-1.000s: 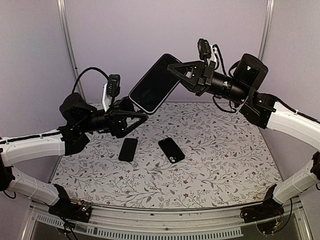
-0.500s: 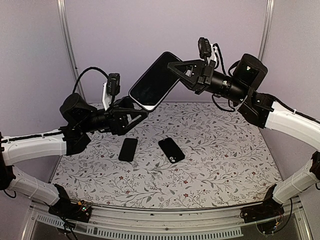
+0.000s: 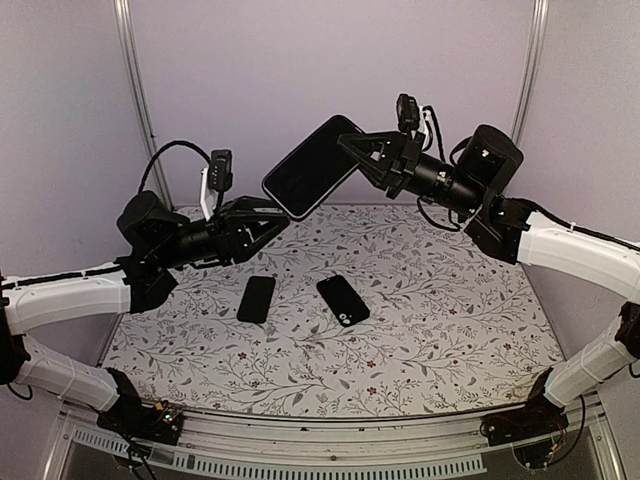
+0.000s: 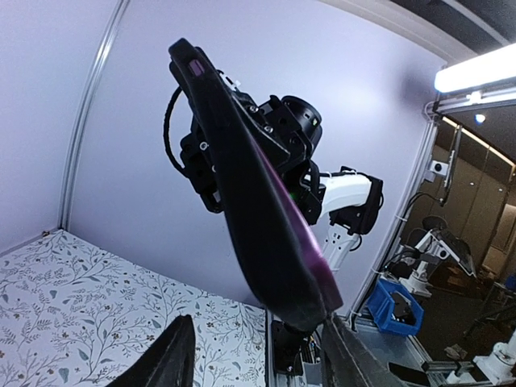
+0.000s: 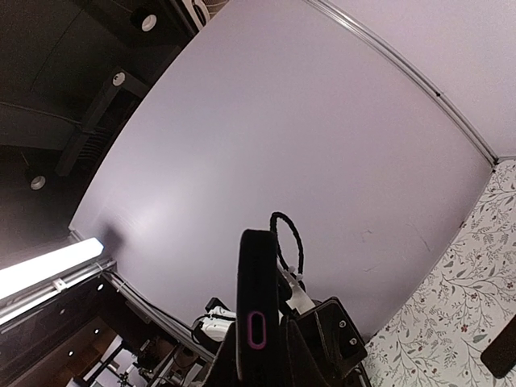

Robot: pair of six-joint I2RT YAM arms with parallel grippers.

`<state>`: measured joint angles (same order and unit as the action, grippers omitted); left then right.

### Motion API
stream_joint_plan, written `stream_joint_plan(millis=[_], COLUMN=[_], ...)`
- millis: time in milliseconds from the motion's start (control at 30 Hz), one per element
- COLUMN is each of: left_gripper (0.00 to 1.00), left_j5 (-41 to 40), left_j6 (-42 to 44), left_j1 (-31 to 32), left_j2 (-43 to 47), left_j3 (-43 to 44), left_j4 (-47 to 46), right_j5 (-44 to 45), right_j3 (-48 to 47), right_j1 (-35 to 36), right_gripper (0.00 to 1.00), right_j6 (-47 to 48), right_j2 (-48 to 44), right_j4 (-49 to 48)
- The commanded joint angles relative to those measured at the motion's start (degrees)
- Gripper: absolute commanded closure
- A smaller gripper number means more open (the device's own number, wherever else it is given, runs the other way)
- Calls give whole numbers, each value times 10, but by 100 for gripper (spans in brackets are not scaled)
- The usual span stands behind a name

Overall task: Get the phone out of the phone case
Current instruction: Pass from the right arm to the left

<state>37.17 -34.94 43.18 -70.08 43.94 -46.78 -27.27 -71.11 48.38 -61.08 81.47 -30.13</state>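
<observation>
- The right gripper (image 3: pixel 350 147) has its jaws clamped on the upper end of the phone case (image 3: pixel 338 126). It holds the case in the air above the far part of the counter (image 3: pixel 450 300).
- The phone (image 3: pixel 308 172) is seated in the case, dark screen toward the top camera. The long axis slopes down from upper right to lower left.
- In the right wrist view the case is seen edge-on. A side button ringed in magenta (image 5: pixel 255 330) faces the lens.
- The left gripper (image 3: pixel 272 217) sits just below and left of the phone's lower end, jaws apart.
- In the left wrist view both fingers (image 4: pixel 165 359) flank the lower corner of the case. Contact between the right-hand finger and that corner cannot be determined.
- A side edge (image 4: pixel 310 246) of the case, with a button, faces the left wrist camera.
- Open air lies between the raised phone and the counter surface.
- A black flat item (image 3: pixel 256 298) and a second black item with a round lens mark (image 3: pixel 343 300) lie near mid-counter, close together but apart. Both are well below the raised phone.
- The right half of the counter carries only the patterned cover.
- The back wall (image 3: pixel 330 60) stands behind the phone. Metal posts (image 3: pixel 140 100) mark the corners at the rear.
</observation>
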Motion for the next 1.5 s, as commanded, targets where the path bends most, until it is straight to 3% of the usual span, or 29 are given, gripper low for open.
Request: stream_joint_plan(millis=[0, 367, 733, 933, 1067, 1200, 1300, 1367, 1467], left_gripper=[47, 45, 46, 45, 52, 66, 65, 60, 63], left_j5=[-83, -108, -112, -47, 27, 93, 136, 142, 146], left_j6=[-32, -41, -72, -56, -46, -55, -69, -63, -32], left_j1=[-49, -64, -83, -87, -87, -87, -87, -87, -87], left_j2=[-15, -20, -38, -30, -28, -28, -27, -25, -29], left_j3=[-5, 24, 86, 53, 39, 24, 15, 21, 49], left_j4=[26, 86, 181, 98, 40, -2, -35, -8, 74], right_j5=[-101, -132, -81, -92, -91, -98, -146, -177, -213], right_j3=[0, -5, -32, -32, -34, -40, -55, -62, -67], right_j1=[36, 58, 76, 76, 76, 73, 63, 59, 53], right_gripper=[100, 100, 100, 100, 100, 100, 100, 100, 100], right_j6=[-82, -82, 74, 81, 76, 83, 88, 91, 108], right_j2=[-6, 26, 12, 9, 16, 25, 41, 49, 56], right_j4=[-97, -104, 92, 99, 99, 109, 112, 116, 132])
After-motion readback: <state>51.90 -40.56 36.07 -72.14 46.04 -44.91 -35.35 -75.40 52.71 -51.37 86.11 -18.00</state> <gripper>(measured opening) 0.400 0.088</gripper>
